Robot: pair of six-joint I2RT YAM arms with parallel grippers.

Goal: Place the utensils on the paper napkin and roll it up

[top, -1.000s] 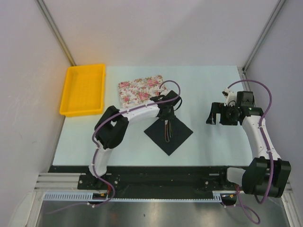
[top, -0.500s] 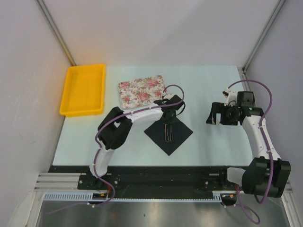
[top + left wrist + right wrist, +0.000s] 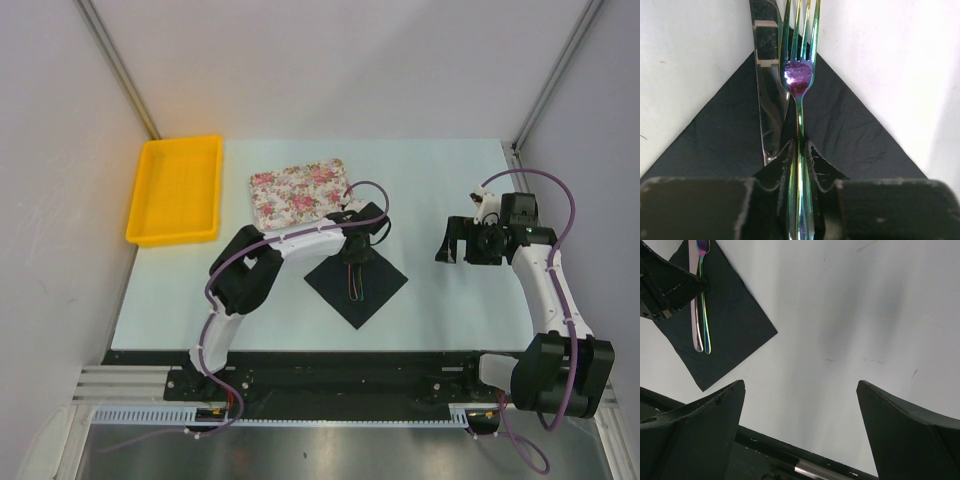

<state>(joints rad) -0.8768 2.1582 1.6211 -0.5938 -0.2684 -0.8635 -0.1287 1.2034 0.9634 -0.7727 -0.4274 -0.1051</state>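
Note:
The black paper napkin lies as a diamond on the table's middle; it also shows in the left wrist view and the right wrist view. My left gripper is over the napkin's far corner, shut on the handle of an iridescent fork, whose tines point past the corner. A silvery knife lies on the napkin just left of the fork. Both utensils show side by side in the right wrist view. My right gripper is open and empty above bare table, to the right of the napkin.
A pink-flowered tray sits just beyond the napkin, left of my left gripper. A yellow bin stands at the far left. The table's near edge with a black rail lies below my right gripper.
My left arm has moved a little toward the near side, and the fork has shifted slightly toward the near side over the napkin. The right arm has not moved.

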